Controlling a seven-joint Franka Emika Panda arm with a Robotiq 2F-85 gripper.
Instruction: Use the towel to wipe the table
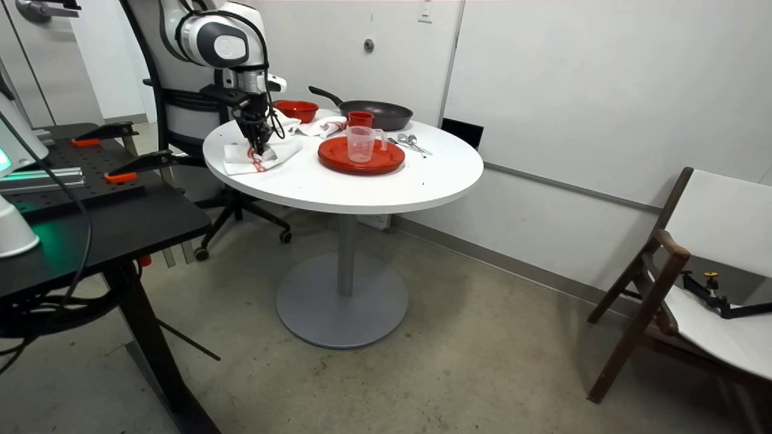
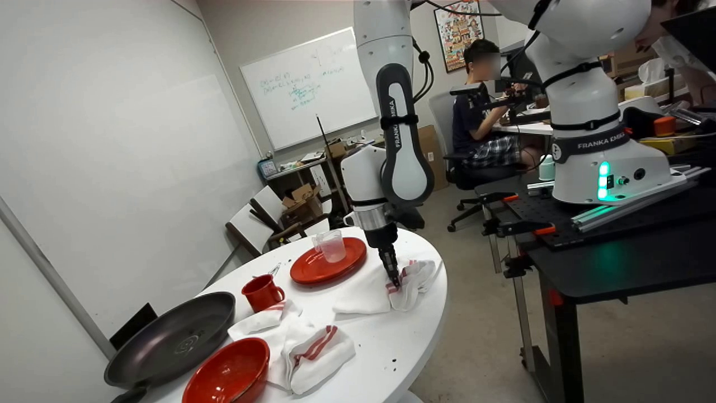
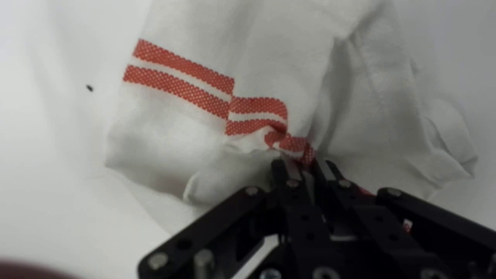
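Note:
A white towel with red stripes (image 1: 240, 161) lies bunched on the round white table (image 1: 434, 175), near its edge. The towel also shows in an exterior view (image 2: 363, 296) and fills much of the wrist view (image 3: 186, 128). My gripper (image 3: 301, 164) points down with its fingers close together on a pinched red-striped fold of the towel. In both exterior views the fingertips (image 1: 259, 149) (image 2: 396, 281) are down in the cloth at table height. The towel's underside is hidden. A small dark speck (image 3: 89, 88) lies on the table beside the towel, and more specks (image 2: 394, 364) lie near the table edge.
A second striped towel (image 2: 319, 364) lies near a red bowl (image 2: 226, 372), a red mug (image 2: 260, 292) and a black pan (image 2: 173, 341). A red plate (image 1: 332, 158) bears a clear measuring cup (image 1: 360, 146). Metal spoons (image 1: 412, 142) lie beyond it. An office chair (image 1: 187, 108) stands behind the arm.

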